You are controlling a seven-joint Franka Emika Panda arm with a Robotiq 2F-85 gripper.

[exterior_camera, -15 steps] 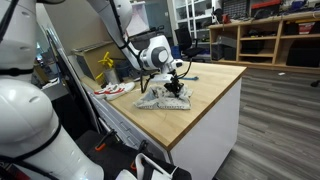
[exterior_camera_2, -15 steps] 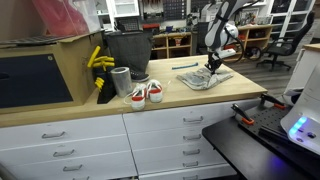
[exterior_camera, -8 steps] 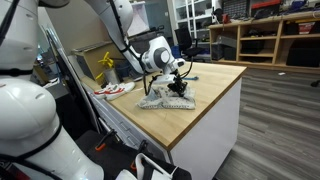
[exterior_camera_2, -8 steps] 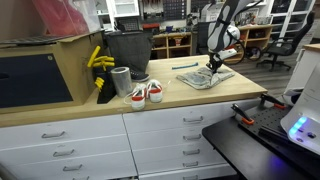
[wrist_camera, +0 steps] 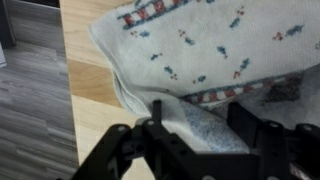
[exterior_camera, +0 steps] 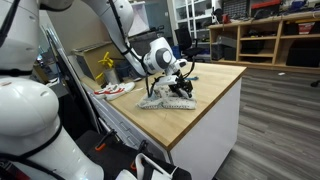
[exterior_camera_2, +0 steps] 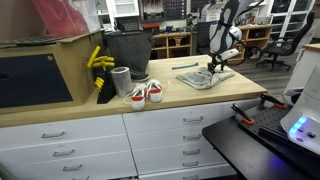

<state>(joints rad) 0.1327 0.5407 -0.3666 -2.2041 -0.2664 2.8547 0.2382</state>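
Note:
A white cloth (wrist_camera: 200, 40) with small printed figures and a red-and-blue border lies rumpled on the wooden countertop (exterior_camera: 215, 90). It shows in both exterior views (exterior_camera: 158, 99) (exterior_camera_2: 204, 78). My gripper (wrist_camera: 200, 112) hangs just over its far edge, also seen from outside (exterior_camera: 181, 88) (exterior_camera_2: 213, 66). In the wrist view the jaws stand wide apart. A raised fold of the cloth sits loosely between them, next to the left finger (wrist_camera: 157, 112). The cloth under the gripper body is hidden.
A pair of red-and-white shoes (exterior_camera_2: 146, 93) (exterior_camera: 113, 90) sits further along the counter, next to a metal cup (exterior_camera_2: 121, 80), a black bin (exterior_camera_2: 127, 50) and a yellow object (exterior_camera_2: 97, 60). The counter edge (wrist_camera: 72, 90) drops to the floor beside the cloth.
The jaws have spread apart and let go of the cloth fold. The arm has barely shifted, and the cloth stays in the same spot on the counter.

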